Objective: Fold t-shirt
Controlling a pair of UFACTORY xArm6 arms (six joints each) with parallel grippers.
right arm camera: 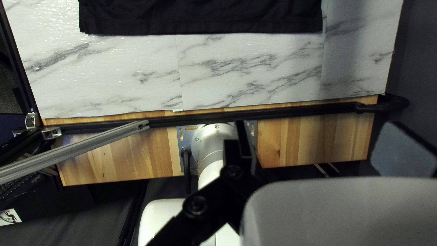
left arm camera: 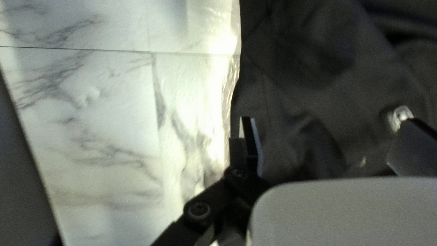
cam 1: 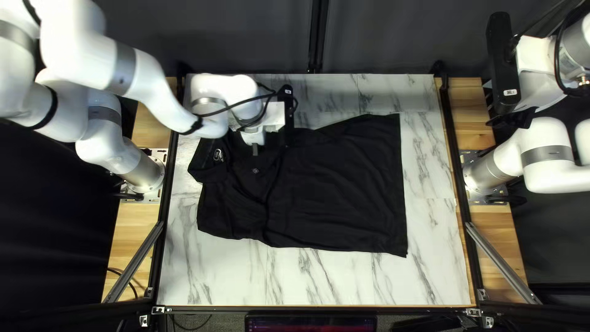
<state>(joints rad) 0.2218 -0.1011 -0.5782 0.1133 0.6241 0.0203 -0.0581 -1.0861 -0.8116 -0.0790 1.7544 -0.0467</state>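
In the top left view, a black t-shirt (cam 1: 338, 190) is being supported by the marbled table (cam 1: 332, 280), from left of centre to right of centre in the frame. Its collar (cam 1: 211, 169) is being shown towards the left, its straight hem (cam 1: 403, 197) towards the right, and wrinkles are being formed across the collar half, while the hem half is being kept smoother. One sleeve (cam 1: 230, 218) is being spread at the lower left of the cloth.

The left gripper (cam 1: 257, 142), left of centre in the upper half of the frame, is being held over the collar half. In the left wrist view, the fingers of the left gripper (left arm camera: 330, 141) are being held wide apart, nothing being grasped; dark cloth is being seen between and beyond them, with a small shiny spot (left arm camera: 401, 115) beside one fingertip. Whether the cloth is being touched cannot be told.

The right gripper (cam 1: 515, 117) is being held at the upper right of the frame, off the table. In the right wrist view, its fingers are being held apart and released, the hem being seen well ahead of them, beyond a black rail (right arm camera: 291, 112) and bare marbling.
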